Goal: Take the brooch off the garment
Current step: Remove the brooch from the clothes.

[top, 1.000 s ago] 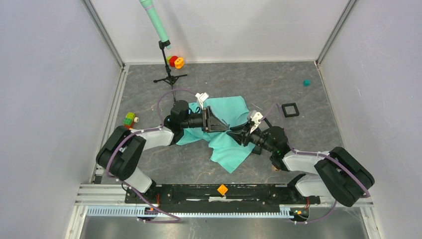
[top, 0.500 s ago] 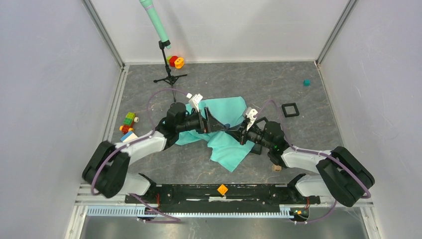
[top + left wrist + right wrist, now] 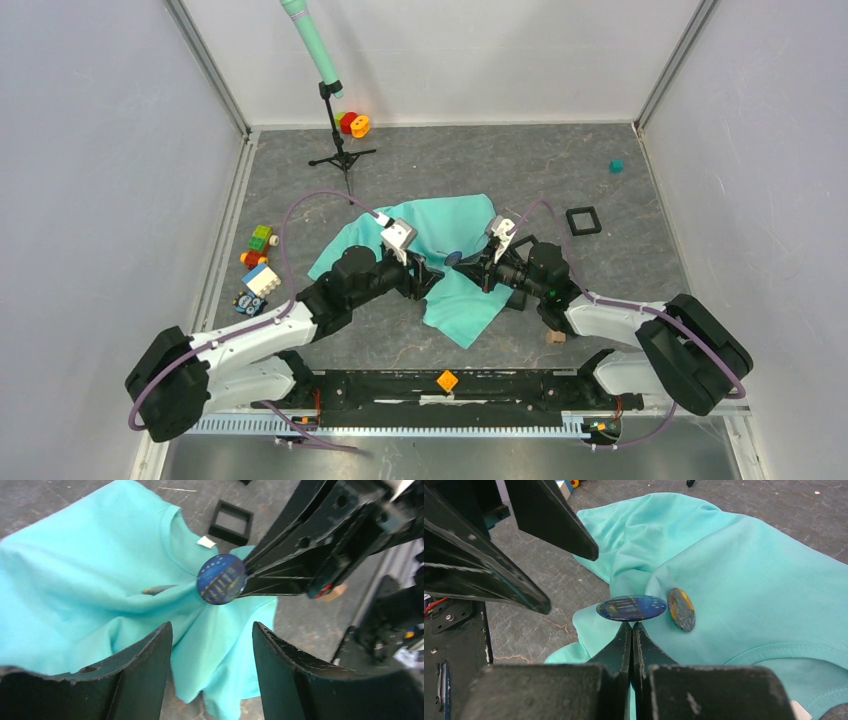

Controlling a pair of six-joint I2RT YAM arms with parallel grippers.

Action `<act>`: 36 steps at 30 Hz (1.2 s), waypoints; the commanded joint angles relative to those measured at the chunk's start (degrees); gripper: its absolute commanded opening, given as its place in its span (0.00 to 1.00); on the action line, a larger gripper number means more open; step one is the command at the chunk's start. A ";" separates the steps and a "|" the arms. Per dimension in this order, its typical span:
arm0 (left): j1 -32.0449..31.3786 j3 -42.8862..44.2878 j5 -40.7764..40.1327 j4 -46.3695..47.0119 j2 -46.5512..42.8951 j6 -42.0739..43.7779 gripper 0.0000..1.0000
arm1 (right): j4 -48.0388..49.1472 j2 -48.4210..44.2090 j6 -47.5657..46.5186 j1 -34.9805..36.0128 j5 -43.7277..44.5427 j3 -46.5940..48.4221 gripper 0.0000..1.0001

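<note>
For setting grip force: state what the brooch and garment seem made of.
Brooch: hard glossy disc, perhaps printed metal or plastic; it shines and holds its shape. Garment: soft matte knit cloth, probably cotton jersey; it drapes in folds.

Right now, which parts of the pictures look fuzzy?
Left wrist view: the brooch is sharp, the far right corner blurs. Right wrist view: the right gripper is fuzzy near the lens, the shirt crisp. Top view: even light, soft shadows.
</note>
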 commanded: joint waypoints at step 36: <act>-5.45 8.59 -1.10 7.18 12.81 20.21 0.10 | 0.73 -1.19 -0.50 0.27 -0.87 2.11 0.00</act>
